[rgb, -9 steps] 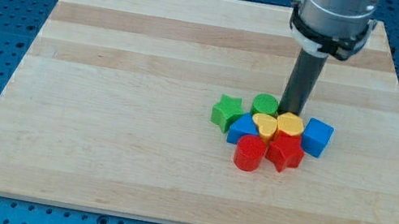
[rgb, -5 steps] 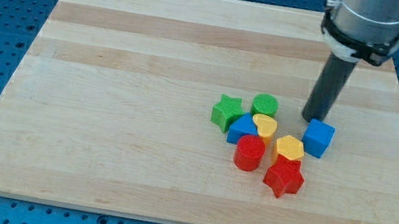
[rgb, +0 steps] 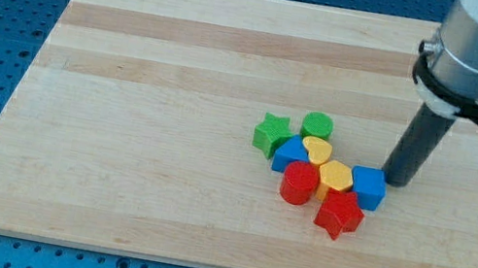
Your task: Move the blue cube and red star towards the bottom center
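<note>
The blue cube [rgb: 369, 187] sits at the right end of a cluster of blocks right of the board's middle. The red star [rgb: 339, 214] lies just below and left of it, at the cluster's bottom. My tip [rgb: 396, 181] stands right beside the blue cube's upper right edge, touching or nearly touching it. The dark rod rises from there toward the view's top right.
The cluster also holds a yellow hexagon [rgb: 336, 177], a yellow heart [rgb: 317, 151], a red cylinder [rgb: 298, 183], a blue block [rgb: 290, 153], a green star [rgb: 271, 134] and a green cylinder [rgb: 317, 126]. The wooden board [rgb: 121, 133] lies on a blue perforated table.
My tip swept right from the cluster's top to the blue cube's right side. The blue cube shifted down and left against the yellow hexagon; the red star moved down, the hexagon settled above it.
</note>
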{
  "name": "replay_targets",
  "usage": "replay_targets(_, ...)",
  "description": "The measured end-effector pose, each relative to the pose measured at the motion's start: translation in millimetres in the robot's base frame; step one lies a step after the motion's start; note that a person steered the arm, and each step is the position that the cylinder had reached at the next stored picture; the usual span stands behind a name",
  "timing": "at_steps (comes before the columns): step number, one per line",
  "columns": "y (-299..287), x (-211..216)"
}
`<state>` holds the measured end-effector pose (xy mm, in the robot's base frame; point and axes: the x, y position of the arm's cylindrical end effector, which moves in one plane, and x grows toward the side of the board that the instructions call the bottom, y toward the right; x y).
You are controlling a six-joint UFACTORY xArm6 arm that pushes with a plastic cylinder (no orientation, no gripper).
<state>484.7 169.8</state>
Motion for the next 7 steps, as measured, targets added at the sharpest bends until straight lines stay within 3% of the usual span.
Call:
replay_targets(2, -20.4, -2.5)
replay_targets(3, -37.7, 16.3)
replay_targets(7, -32.1, 40.3)
